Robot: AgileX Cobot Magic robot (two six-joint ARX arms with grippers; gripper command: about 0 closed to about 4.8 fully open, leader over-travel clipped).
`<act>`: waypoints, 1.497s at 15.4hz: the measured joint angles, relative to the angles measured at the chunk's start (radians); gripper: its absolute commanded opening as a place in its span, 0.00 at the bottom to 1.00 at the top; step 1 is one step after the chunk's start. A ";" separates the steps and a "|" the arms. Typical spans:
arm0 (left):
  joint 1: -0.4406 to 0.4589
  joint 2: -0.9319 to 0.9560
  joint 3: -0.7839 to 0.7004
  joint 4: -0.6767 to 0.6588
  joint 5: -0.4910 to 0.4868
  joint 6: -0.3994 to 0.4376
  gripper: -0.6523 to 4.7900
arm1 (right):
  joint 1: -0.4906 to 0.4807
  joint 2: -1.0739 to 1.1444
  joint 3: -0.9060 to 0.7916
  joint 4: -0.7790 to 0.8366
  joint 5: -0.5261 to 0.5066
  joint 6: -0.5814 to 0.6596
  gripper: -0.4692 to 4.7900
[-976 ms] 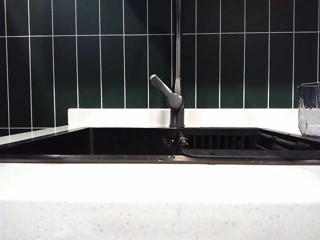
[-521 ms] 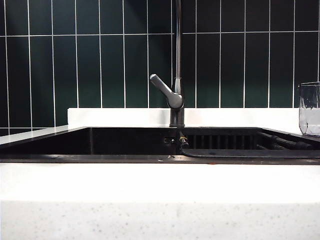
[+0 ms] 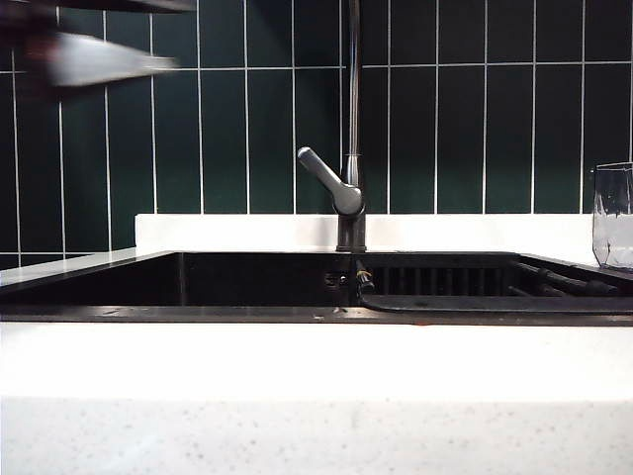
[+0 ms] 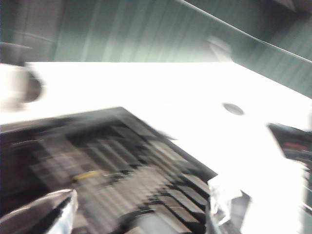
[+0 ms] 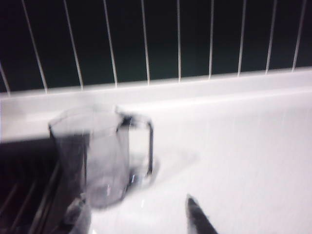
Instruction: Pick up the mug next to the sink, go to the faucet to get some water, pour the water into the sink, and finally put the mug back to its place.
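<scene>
The clear faceted mug point(image 3: 613, 216) stands upright on the white counter at the far right of the exterior view, beside the black sink point(image 3: 198, 313). The faucet point(image 3: 351, 148) rises behind the sink's middle, its grey lever angled up-left. In the right wrist view the mug point(image 5: 97, 156) is just ahead of my right gripper point(image 5: 139, 219), handle facing the counter side; the fingers stand wide apart with nothing between them. My left gripper point(image 4: 136, 214) hangs open and empty high up toward the sink's left end. The left arm point(image 3: 89, 54) is a blur at the exterior view's top left.
Dark green tiles form the wall behind a low white ledge point(image 3: 247, 233). White speckled counter point(image 3: 316, 416) runs along the front. A small round hole point(image 4: 233, 108) shows in the counter beyond the sink. The ribbed rack point(image 3: 445, 282) fills the sink's right half.
My left arm has swung into the exterior view at the top left, blurred by motion. The mug, the faucet and its lever have not moved.
</scene>
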 measured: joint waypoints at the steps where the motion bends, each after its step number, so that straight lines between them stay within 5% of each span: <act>1: -0.006 0.076 0.053 0.023 0.037 0.001 0.75 | 0.000 0.049 0.027 -0.026 -0.014 0.000 0.57; 5: 0.001 0.232 0.217 0.108 0.069 0.078 0.75 | -0.011 0.454 0.294 0.007 -0.059 -0.144 0.67; 11: 0.092 0.387 0.248 0.146 0.123 0.131 0.74 | -0.298 0.858 0.479 0.126 -0.492 -0.134 0.67; 18: 0.142 0.655 0.443 0.261 0.253 0.037 0.74 | -0.325 1.030 0.462 0.259 -0.609 -0.131 0.67; 23: 0.141 0.657 0.483 0.299 0.259 0.065 0.73 | -0.335 1.083 0.463 0.305 -0.621 -0.170 0.67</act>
